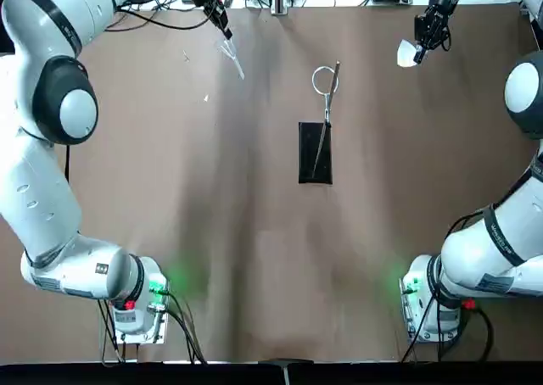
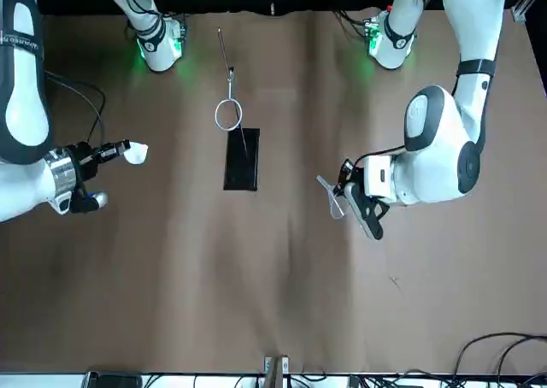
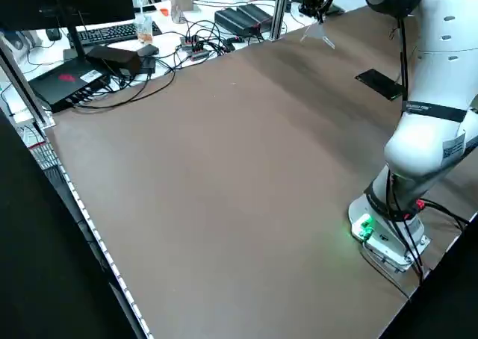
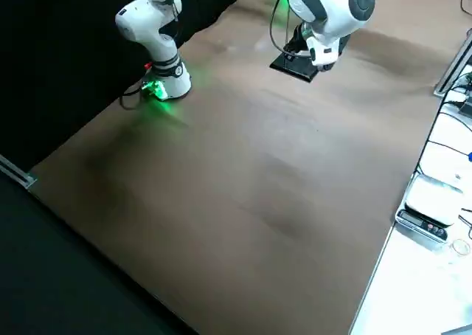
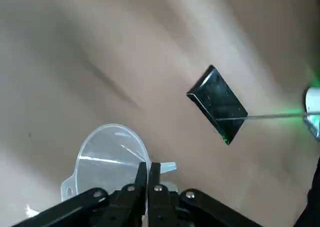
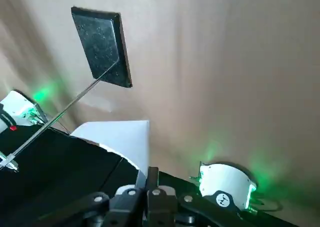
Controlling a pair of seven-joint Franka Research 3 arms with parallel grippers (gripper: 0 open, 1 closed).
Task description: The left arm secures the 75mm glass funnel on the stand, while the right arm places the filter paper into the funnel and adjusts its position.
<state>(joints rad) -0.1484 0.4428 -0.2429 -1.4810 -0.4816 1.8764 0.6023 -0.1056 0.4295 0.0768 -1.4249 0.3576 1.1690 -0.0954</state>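
Note:
The stand has a flat black base (image 1: 315,152) mid-table, and its silver rod ends in a wire ring (image 1: 324,80) with nothing in it. My left gripper (image 1: 225,30) hovers at the far left of the table, shut on the rim of the clear glass funnel (image 5: 112,154), which hangs in the air (image 1: 231,58) well left of the ring. At the far right, my right gripper (image 1: 422,50) is shut on the white folded filter paper (image 1: 408,55). The right wrist view shows the filter paper (image 6: 120,142) with the stand's base (image 6: 101,44) beyond it.
Brown cloth covers the table (image 1: 254,249). Both arm bases with green lights stand at the near edge (image 1: 140,304) (image 1: 428,296). Cables and electronics lie beyond the far edge (image 3: 112,55). A scale (image 4: 431,209) sits off the table's side.

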